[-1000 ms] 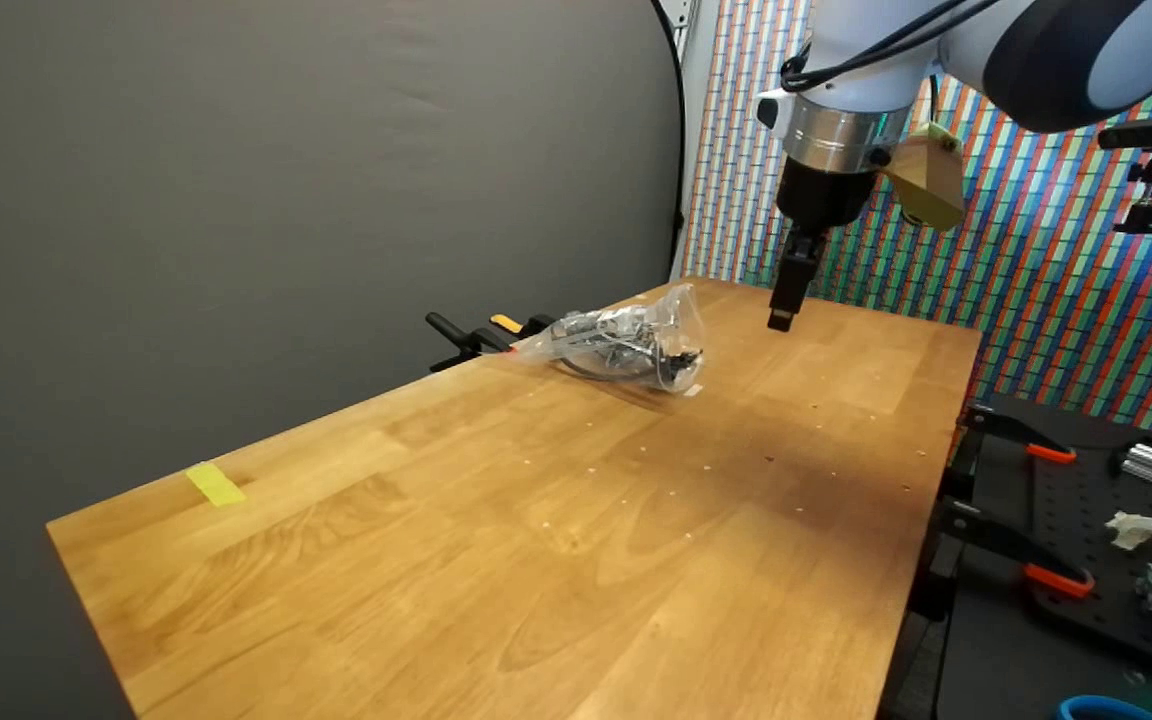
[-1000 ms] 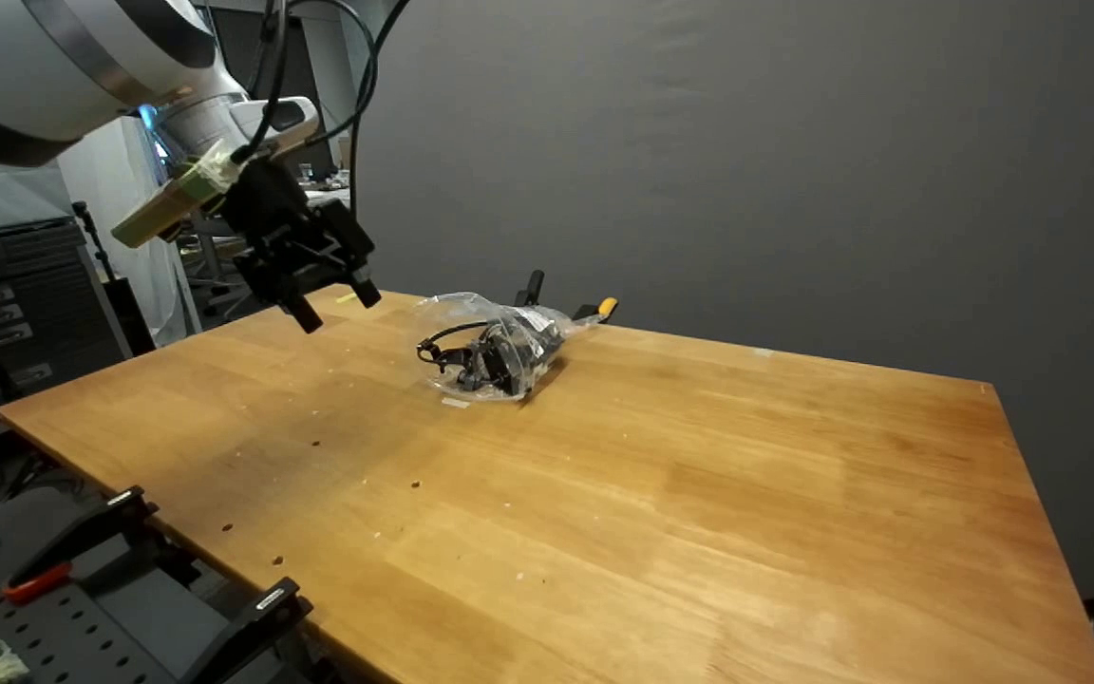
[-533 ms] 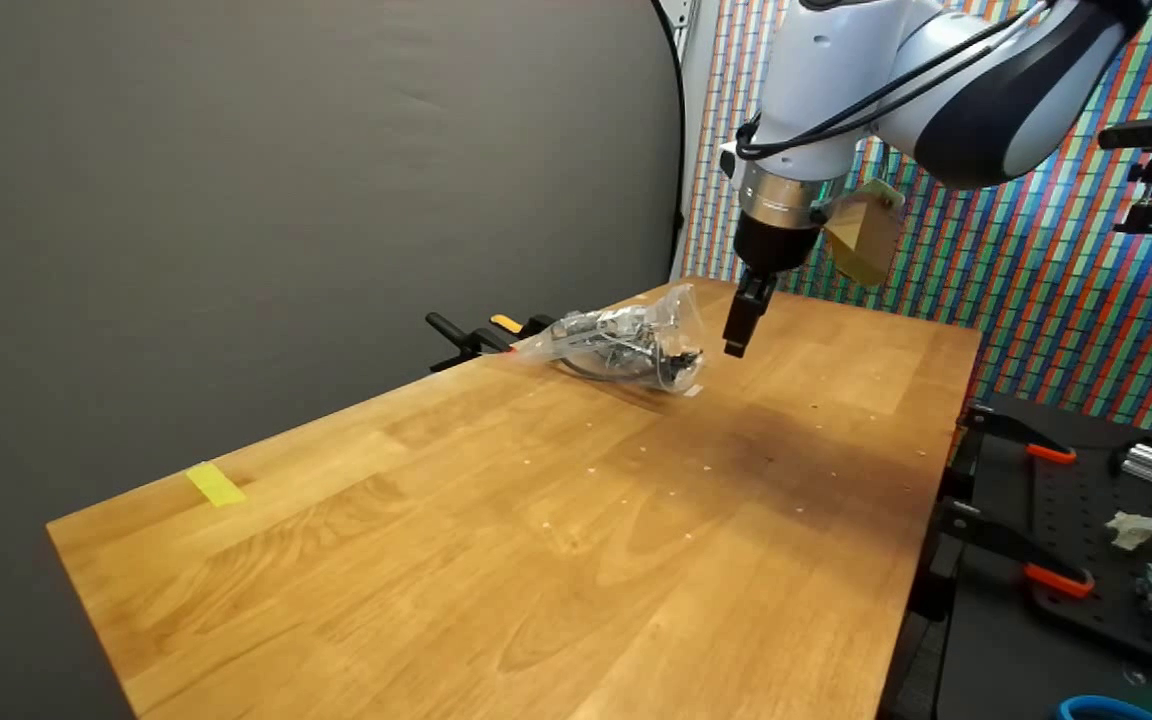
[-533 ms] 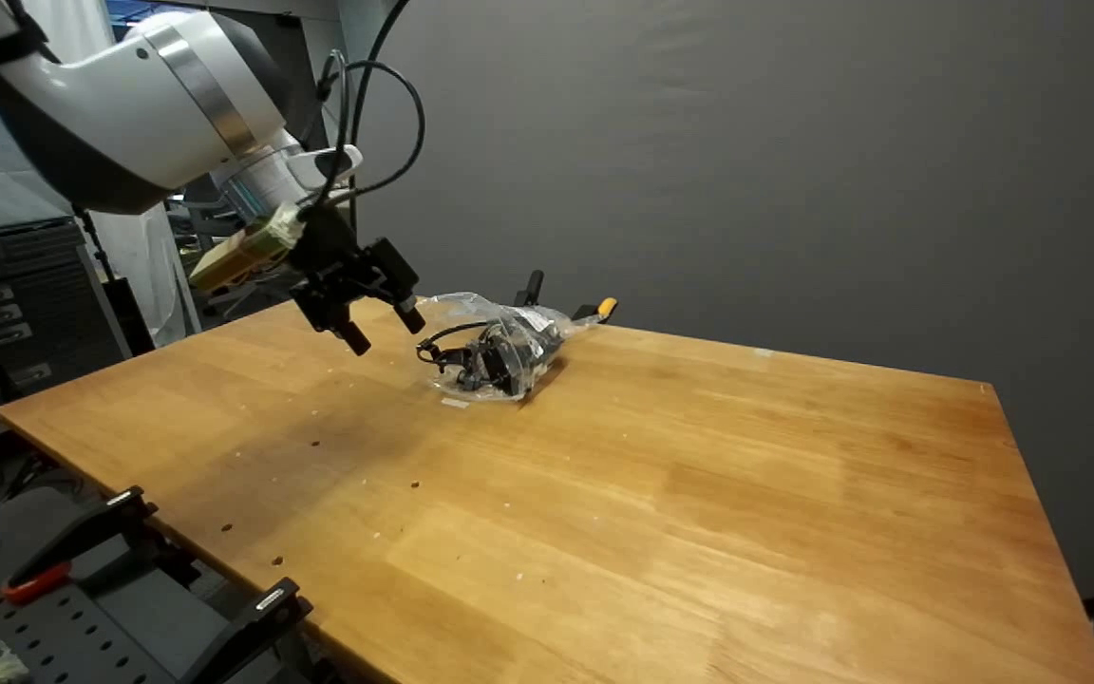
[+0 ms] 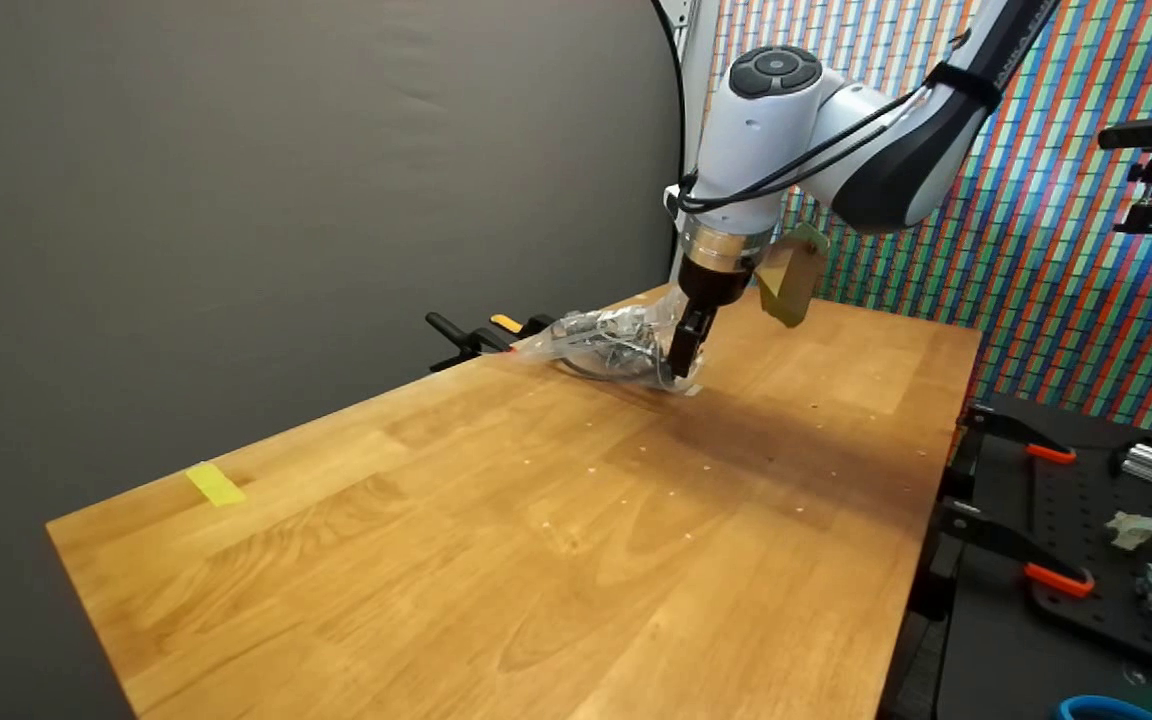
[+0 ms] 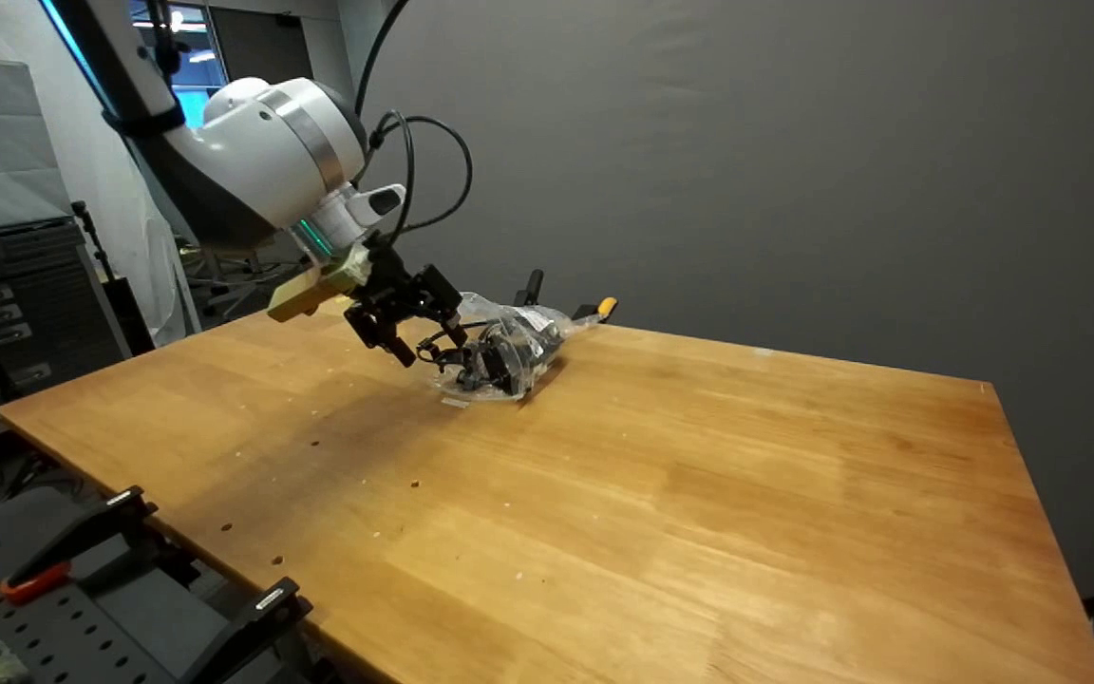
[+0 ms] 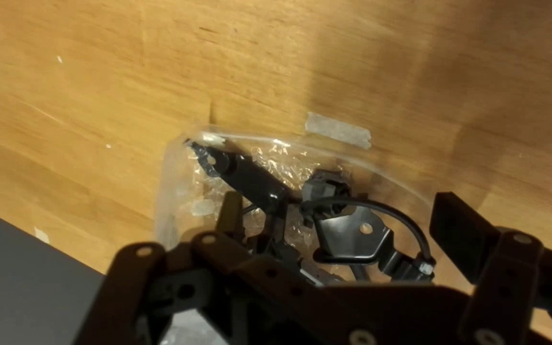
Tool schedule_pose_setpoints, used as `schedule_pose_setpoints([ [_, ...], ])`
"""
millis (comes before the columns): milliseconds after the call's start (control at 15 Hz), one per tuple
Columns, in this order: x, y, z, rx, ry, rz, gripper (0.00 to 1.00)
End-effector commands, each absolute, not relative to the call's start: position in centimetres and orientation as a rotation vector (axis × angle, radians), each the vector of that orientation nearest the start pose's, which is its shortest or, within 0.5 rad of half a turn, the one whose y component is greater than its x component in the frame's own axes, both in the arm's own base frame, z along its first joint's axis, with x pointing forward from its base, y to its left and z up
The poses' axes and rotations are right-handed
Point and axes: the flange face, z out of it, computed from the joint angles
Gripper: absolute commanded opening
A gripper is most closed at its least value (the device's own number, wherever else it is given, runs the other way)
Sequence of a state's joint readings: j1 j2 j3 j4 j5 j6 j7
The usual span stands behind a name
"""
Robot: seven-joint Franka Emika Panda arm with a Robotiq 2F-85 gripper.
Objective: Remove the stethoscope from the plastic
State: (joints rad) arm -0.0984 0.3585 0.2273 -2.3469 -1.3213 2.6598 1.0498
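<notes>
Wooden counter (image 6: 699,513) is bearing plastic bag (image 6: 523,344), black parts (image 7: 352,235) inside; fingers (image 7: 460,235) standing apart, slack bag risking snags on closing.

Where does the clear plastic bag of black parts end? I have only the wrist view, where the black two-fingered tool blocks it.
Observer: In both exterior views, the clear plastic bag tapers to a narrow end, away from the black two-fingered tool.
Visitor: Does anything sit near that end?
Observer: Yes, a yellow-tipped black clamp handle, at the edge of the brown wooden table.
Visitor: And what carries the tool?
Observer: A jointed white-and-black robot arm, in both exterior views.
</notes>
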Motion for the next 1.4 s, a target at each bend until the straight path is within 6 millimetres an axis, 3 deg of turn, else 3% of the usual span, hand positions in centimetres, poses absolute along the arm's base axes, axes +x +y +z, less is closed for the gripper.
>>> schedule_pose_setpoints([
  [0, 51.4, 10.0, 15.1, -3.452, -0.480, -0.574, 1.00],
  [200, 53.6, 10.2, 14.6, -3.447, -0.489, -0.636, 1.00],
  [267, 54.2, 10.2, 14.8, -3.443, -0.488, -0.648, 0.77],
  [400, 55.0, 10.1, 15.4, -3.444, -0.491, -0.672, 0.68],
  [533, 55.1, 10.0, 16.2, -3.452, -0.508, -0.663, 0.50],
  [933, 52.9, 9.1, 18.3, -3.498, -0.542, -0.423, 0.04],
  [1067, 51.9, 8.9, 19.3, -3.504, -0.499, -0.283, 0.00],
  [1333, 49.6, 8.8, 21.8, -3.496, -0.419, 0.031, 0.01],
])
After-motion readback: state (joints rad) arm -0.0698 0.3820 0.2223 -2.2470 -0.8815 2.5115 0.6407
